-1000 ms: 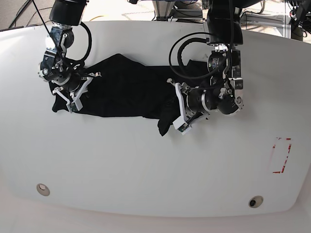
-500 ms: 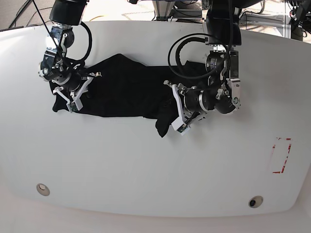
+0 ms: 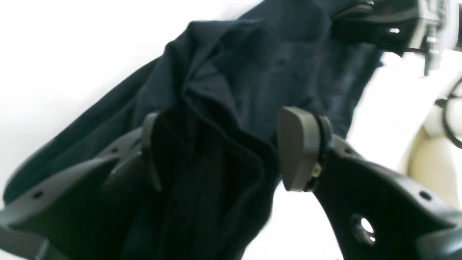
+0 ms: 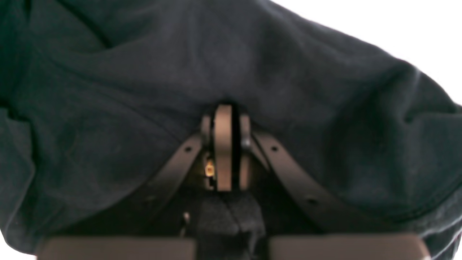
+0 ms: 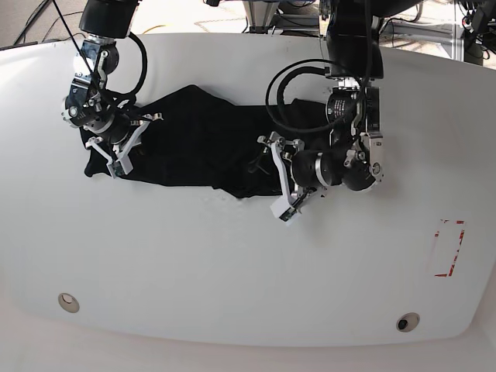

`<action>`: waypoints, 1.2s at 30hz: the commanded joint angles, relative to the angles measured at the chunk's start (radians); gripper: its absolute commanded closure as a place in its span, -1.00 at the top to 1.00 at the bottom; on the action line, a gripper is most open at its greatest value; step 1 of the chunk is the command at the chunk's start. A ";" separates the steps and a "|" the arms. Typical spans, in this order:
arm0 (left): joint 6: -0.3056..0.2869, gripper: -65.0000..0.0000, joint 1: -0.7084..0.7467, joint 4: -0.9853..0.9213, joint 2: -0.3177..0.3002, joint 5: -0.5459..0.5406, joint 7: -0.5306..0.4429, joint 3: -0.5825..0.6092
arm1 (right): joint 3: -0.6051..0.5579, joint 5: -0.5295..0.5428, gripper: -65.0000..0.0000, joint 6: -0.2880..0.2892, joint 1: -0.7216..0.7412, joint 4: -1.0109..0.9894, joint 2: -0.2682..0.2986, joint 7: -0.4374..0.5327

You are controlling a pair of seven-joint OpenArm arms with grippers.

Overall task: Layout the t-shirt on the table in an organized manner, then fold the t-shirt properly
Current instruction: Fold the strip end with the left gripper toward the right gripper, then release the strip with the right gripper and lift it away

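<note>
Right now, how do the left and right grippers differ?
The left gripper has its jaws spread wide, with t-shirt fabric lying loose between them; the right gripper has its jaws pressed together, pinching the cloth. In the base view the left gripper sits at the shirt's near right edge, the right gripper at its far left end. Both are low over the table, at the same shirt.
</note>
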 commanded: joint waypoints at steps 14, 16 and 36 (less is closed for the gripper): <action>-0.001 0.22 -0.118 0.110 -0.145 -0.257 0.087 0.000 | -0.002 -0.018 -0.92 0.009 -0.002 0.002 0.005 -0.043; -0.001 0.17 -0.100 0.113 -0.198 -0.257 0.067 -0.009 | -0.002 -0.018 -0.92 0.009 -0.002 0.002 0.005 -0.043; -0.001 -0.62 0.103 0.108 -0.321 -0.036 -0.218 -0.069 | -0.002 -0.018 -0.92 0.009 -0.001 0.002 0.005 -0.043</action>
